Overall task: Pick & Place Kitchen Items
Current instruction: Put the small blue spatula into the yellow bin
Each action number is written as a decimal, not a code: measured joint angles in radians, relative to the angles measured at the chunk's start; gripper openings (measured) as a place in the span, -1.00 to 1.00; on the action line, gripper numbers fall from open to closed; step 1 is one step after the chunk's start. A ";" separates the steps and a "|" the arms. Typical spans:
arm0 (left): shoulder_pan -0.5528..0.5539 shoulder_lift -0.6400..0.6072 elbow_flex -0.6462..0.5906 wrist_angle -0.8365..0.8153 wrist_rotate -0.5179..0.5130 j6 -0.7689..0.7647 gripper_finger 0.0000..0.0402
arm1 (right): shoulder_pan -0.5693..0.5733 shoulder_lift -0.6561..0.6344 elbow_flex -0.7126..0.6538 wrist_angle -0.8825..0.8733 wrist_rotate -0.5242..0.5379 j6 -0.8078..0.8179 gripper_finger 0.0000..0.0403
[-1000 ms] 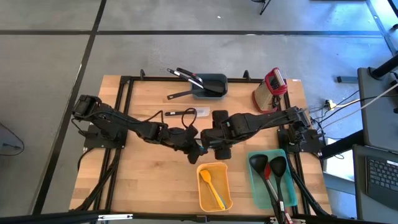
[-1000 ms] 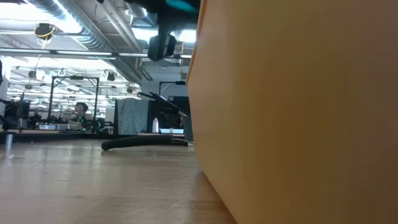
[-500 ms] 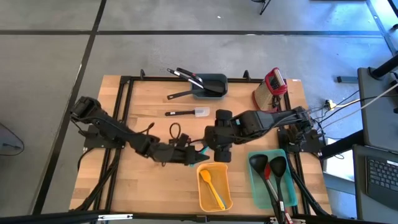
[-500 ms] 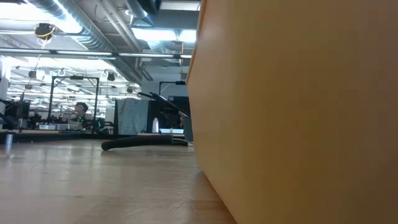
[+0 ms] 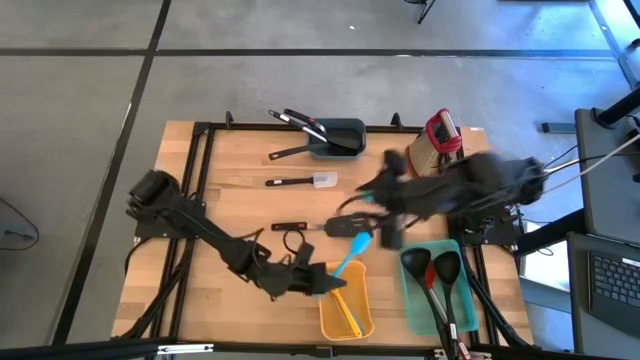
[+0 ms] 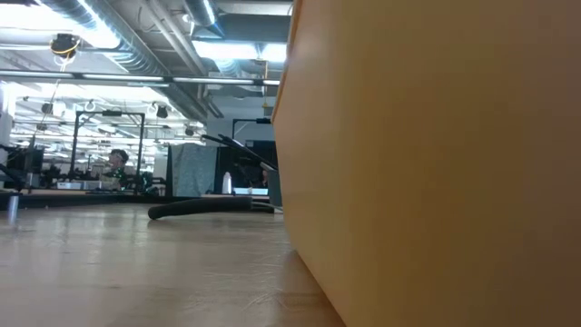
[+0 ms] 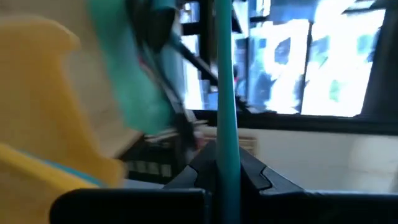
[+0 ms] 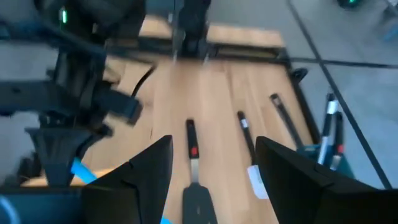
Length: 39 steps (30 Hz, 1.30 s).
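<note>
high view: left hand [image 5: 322, 281] clamped on the teal spatula [image 5: 351, 255] handle over the yellow bin [image 5: 345, 310]. light, stiff, probably slippery, so grip mid-handle. right hand [image 8: 208, 186] open, holding nothing.

floor: grey concrete [image 5: 300, 90], dark seams | ceiling: ducts, strip lights [image 6: 209, 50] | far benches [image 6: 64, 189]

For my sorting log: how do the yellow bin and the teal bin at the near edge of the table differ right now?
The yellow bin holds one yellow spatula; the teal bin holds two black ladles. The left gripper holds a teal spatula at the yellow bin's rim; nothing hovers over the teal bin. Both are open rectangular bins standing side by side.
</note>
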 joint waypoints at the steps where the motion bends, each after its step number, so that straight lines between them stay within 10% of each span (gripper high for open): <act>1: -0.006 0.025 0.028 0.007 -0.009 -0.029 -0.94 | 0.005 -0.011 0.003 -0.009 0.002 0.008 0.14; 9: -0.103 0.238 0.272 -0.101 -0.119 -0.306 -0.94 | 0.090 -0.022 -0.001 -0.141 0.017 0.109 0.14; 15: -0.148 0.284 0.441 -0.508 -0.115 -0.479 -0.94 | 0.212 -0.014 -0.047 -0.173 0.155 0.221 0.14; 24: -0.090 0.277 0.553 -0.852 0.046 -0.468 -0.94 | 0.362 -0.015 -0.149 -0.156 0.378 0.470 0.14; 39: -0.036 0.296 0.552 -1.020 0.295 -0.277 -0.94 | 0.447 -0.015 -0.253 -0.116 0.374 0.597 0.14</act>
